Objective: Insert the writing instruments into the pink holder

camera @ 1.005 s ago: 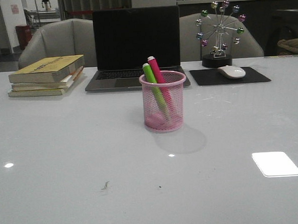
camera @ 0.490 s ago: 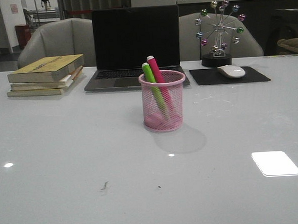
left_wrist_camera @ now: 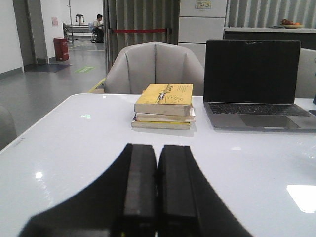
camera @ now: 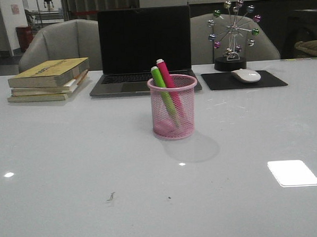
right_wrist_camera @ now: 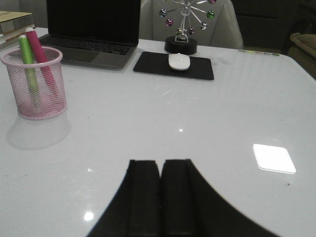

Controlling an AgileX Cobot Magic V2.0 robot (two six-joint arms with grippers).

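- We see a pink wire-mesh holder (camera: pixel 174 107) on a glossy white table (camera: pixel 70 155).
- A lime green marker (camera: pixel 159 81) and a magenta marker (camera: pixel 165 73) stand inside it.
- At our 10 o'clock: yellow-covered books (camera: pixel 49 79).
- At 12: a grey laptop (camera: pixel 144 50), its screen black.
- At 1 o'clock: a white mouse (camera: pixel 246 75) on a black pad (camera: pixel 273 80).

Left claw (left_wrist_camera: pixel 156 190) and right claw (right_wrist_camera: pixel 160 197) both closed, gripping nothing
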